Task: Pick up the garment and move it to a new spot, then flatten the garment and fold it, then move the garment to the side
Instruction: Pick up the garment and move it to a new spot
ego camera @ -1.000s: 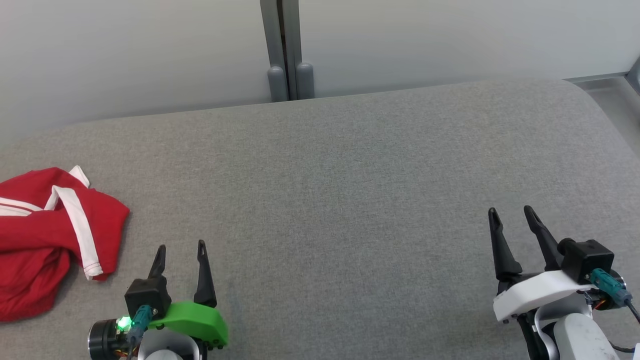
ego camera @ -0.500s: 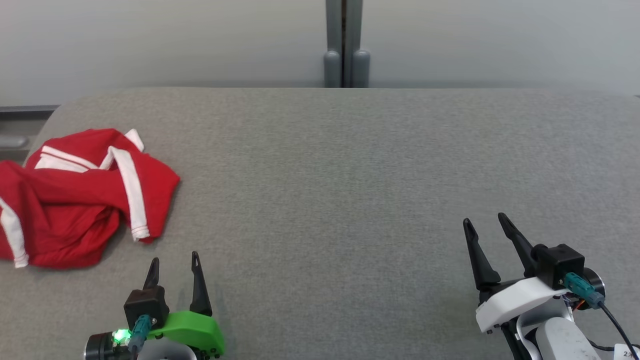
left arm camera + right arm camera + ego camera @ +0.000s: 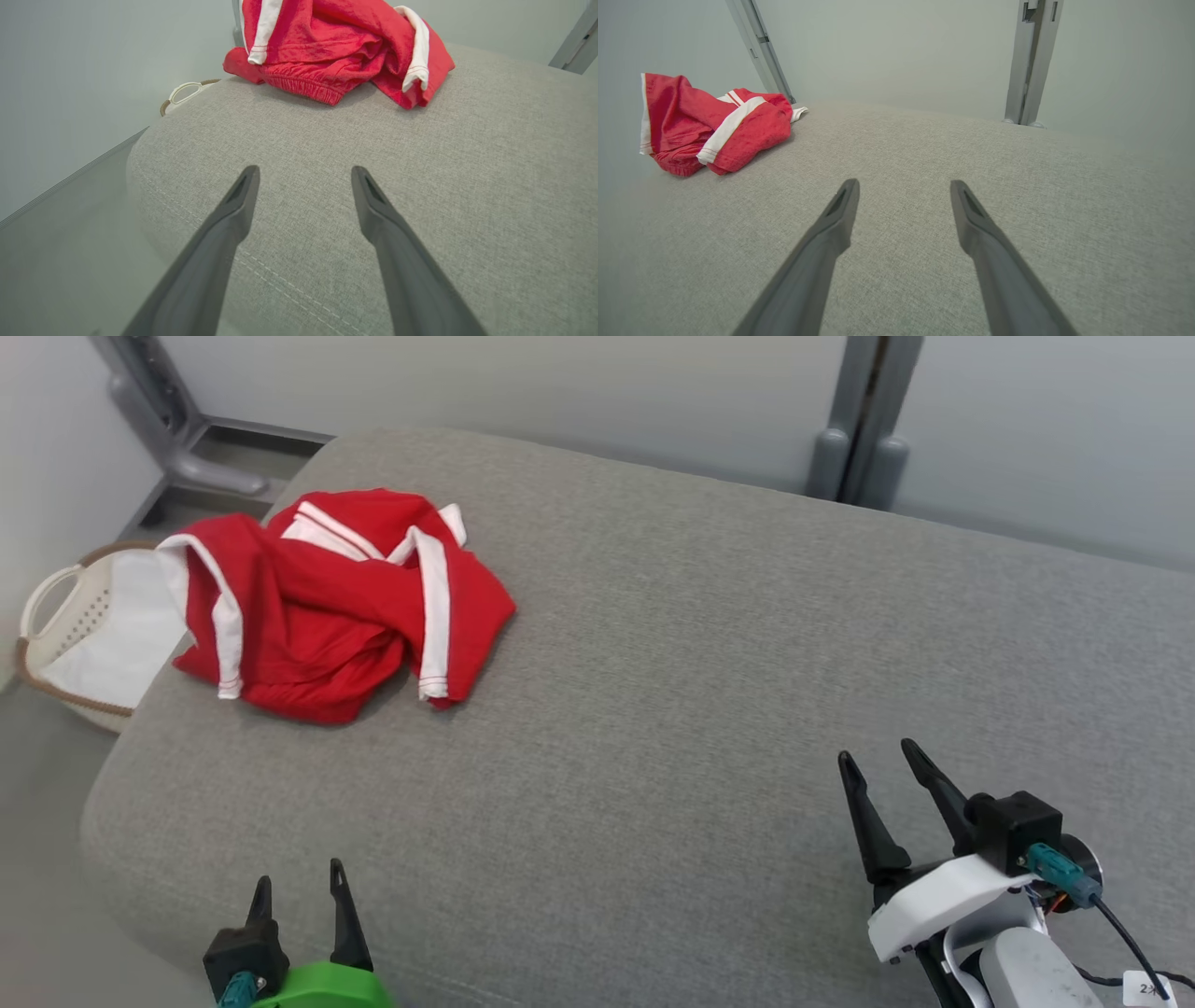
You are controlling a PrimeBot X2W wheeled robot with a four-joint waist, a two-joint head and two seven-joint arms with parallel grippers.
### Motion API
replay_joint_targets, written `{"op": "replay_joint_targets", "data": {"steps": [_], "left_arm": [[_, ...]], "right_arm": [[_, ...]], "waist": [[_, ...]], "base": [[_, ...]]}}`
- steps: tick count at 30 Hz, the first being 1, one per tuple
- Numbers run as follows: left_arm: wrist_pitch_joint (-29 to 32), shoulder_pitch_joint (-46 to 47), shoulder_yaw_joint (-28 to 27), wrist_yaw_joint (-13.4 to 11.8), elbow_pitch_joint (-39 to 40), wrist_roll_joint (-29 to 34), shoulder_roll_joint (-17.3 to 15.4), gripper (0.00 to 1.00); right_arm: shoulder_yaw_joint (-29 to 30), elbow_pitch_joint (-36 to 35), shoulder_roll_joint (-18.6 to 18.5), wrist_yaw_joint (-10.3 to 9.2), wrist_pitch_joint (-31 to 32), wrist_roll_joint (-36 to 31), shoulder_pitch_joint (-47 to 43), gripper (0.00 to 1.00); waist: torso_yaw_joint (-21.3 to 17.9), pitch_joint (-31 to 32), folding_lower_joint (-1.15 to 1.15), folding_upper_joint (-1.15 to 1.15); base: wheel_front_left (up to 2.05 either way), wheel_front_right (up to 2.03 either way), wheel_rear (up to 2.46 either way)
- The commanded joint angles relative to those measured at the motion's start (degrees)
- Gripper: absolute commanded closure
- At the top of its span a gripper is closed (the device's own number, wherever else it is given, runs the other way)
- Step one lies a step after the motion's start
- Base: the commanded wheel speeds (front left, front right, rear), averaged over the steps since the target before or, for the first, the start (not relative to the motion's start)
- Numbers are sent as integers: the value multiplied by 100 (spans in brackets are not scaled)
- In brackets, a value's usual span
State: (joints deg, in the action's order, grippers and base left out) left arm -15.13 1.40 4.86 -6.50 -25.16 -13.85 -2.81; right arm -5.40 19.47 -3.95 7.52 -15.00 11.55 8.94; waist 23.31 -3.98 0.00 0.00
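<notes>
The head view has swung toward the robot's left over the last second: the camera moved, not the garment [image 3: 327, 607]. The red, white-striped cloth now lies fully in frame, crumpled at the far left corner of the grey surface [image 3: 700, 663], above a basket [image 3: 84, 625] on the floor. Left hand [image 3: 299, 875] and right hand [image 3: 876, 752] are both released and hold nothing, well apart from the cloth. Pick-up has not begun. The left hand is the nearer one.

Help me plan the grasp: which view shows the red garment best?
The head view: the whole crumpled red garment lies in frame from above, near the grey cushion's left corner. The left wrist view is closer, showing its elastic waistband, but crops the top. The right wrist view shows it small and side-on.
</notes>
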Motion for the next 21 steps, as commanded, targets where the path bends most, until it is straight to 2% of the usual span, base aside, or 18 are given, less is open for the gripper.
{"op": "replay_joint_targets", "data": {"steps": [1, 5, 9, 15, 21], "left_arm": [[-5, -87, -37, -9, 3, -6, -17, 0], [-4, -144, -131, 51, 12, -50, -17, 0], [-5, 11, -168, 181, -7, -257, -17, 0], [-5, 521, -205, 308, -114, -406, -16, 0], [-4, 1317, -536, 425, -217, -380, -16, 0]], "right_arm": [[-16, 15, 0, -6, -27, -17, 17, 0], [-59, 20, 10, -6, -27, -36, 40, 0], [-198, 42, -104, -6, -27, -91, 146, 0], [-403, 8, -378, -6, -27, -107, 390, 0], [-501, -93, -583, -6, -27, -58, 596, 0]], "waist": [[550, -49, 0, 0], [625, -76, 0, 0], [541, -241, 0, 0], [215, -637, 0, 0], [-143, -1091, 0, 0]], "base": [[0, 0, 0], [0, 0, 0], [0, 0, 0], [0, 0, 0], [0, 0, 0]]}}
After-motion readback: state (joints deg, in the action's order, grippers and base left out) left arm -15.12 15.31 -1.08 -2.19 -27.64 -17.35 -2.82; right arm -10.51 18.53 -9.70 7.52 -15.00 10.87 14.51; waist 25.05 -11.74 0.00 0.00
